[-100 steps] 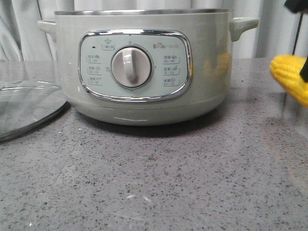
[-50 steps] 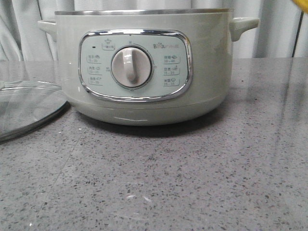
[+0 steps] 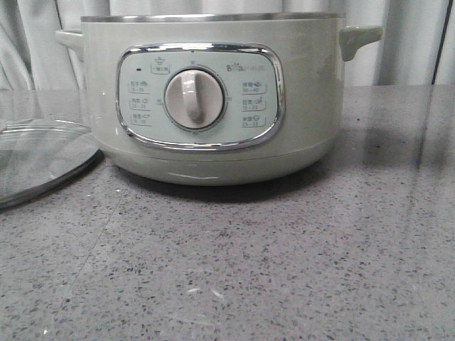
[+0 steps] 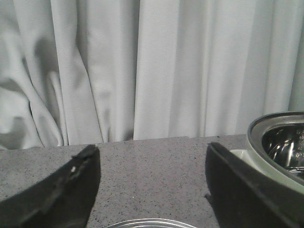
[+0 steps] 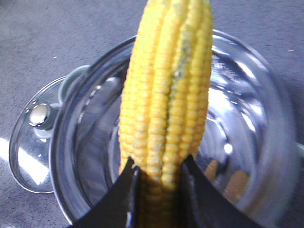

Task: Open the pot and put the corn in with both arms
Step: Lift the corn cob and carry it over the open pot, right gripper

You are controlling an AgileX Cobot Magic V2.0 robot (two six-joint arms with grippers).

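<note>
Above the open pot (image 5: 171, 142) our right gripper (image 5: 156, 178) clamps the corn (image 5: 166, 90); lid (image 5: 35, 142) off, left gripper (image 4: 152, 185) wide, empty; only release remains.

The pot (image 3: 213, 99) occupies the middle of the worktop (image 3: 284, 270) at the far side; its mouth is uncovered and its steel bowl (image 5: 228, 118) holds nothing, leaving open access from above. The glass lid (image 3: 35, 160) lies flat just left of the pot and obstructs that side. A curtain (image 4: 156, 71) closes off the far edge. Near and right of the pot, the worktop is bare.
</note>
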